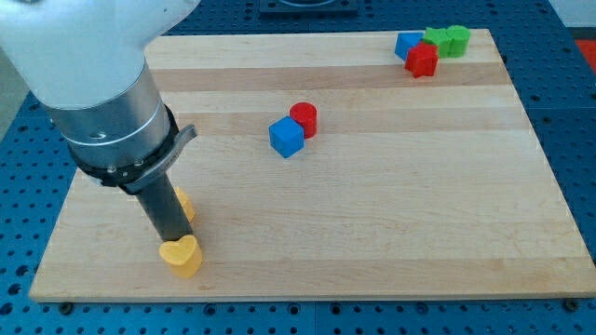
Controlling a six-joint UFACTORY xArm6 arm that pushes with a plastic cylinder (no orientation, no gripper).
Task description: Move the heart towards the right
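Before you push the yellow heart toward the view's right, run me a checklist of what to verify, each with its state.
1. Target found: the yellow heart lies near the board's bottom-left corner. Ok.
2. My tip sits at the heart's top edge, not on the pushing side. Not ok.
3. Contact between tip and heart: they look to touch, but the rod hides the join. Cannot tell.
4. Second yellow block is behind the rod, its shape mostly hidden. Cannot tell.
5. Path to the view's right along the bottom of the wooden board has no blocks. Ok.
6. Heart close to the board's bottom edge; a downward drift could tip it off. Not ok.
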